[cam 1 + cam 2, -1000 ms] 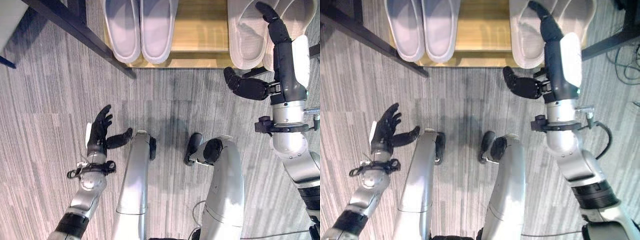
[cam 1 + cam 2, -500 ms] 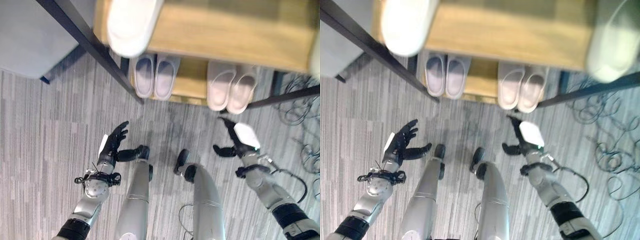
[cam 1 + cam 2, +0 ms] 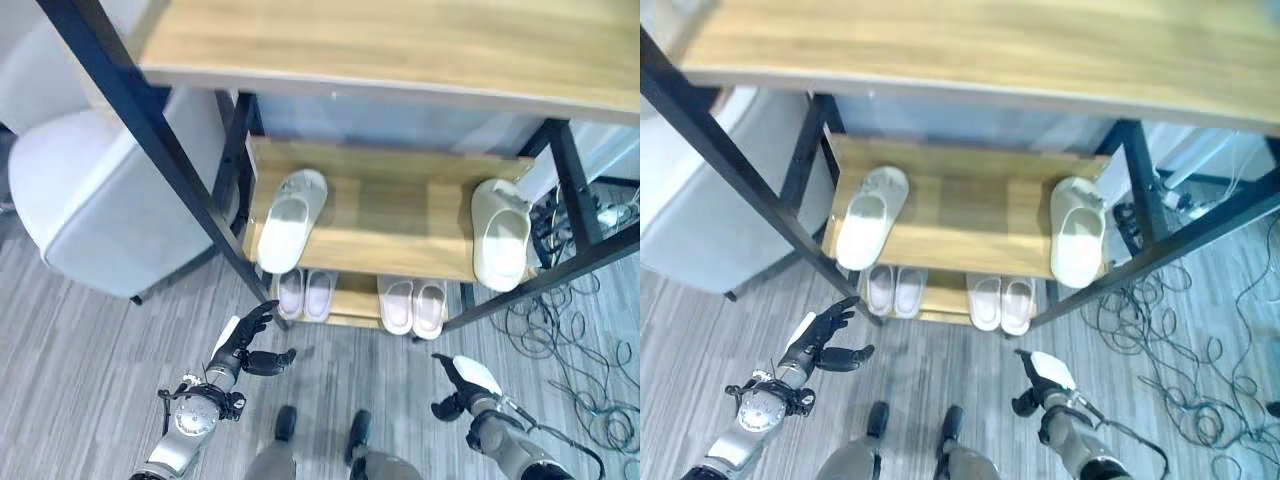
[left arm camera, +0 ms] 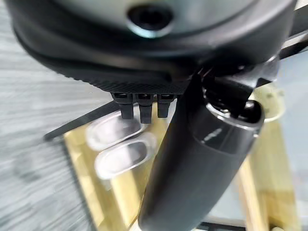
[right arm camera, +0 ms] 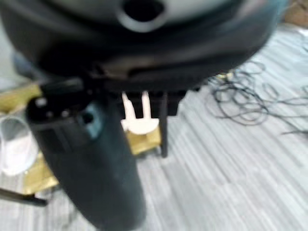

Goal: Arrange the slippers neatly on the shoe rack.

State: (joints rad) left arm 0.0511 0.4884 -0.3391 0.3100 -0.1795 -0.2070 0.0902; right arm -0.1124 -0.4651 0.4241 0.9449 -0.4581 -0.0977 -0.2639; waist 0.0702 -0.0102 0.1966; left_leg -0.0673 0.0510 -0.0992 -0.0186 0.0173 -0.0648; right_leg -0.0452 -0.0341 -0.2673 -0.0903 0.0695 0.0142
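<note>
The slippers sit on my shoe rack (image 3: 170,150) in two tiers. On its middle shelf (image 3: 400,225), one white slipper (image 3: 290,220) lies at the left end and one cream slipper (image 3: 500,235) at the right end, well apart, both with heels hanging over the front edge. On the rack's bottom shelf, a pale lilac pair (image 3: 305,294) lies side by side, and a cream pair (image 3: 415,305) lies a gap away to the right. In front of the rack, over the grey floor (image 3: 80,370), my left hand (image 3: 240,345) hangs with fingers spread and holds nothing. My right hand (image 3: 462,388) also holds nothing, fingers straight, thumb out. A grey chair (image 3: 100,210) stands left of the rack; cables (image 3: 570,340) lie to its right.
</note>
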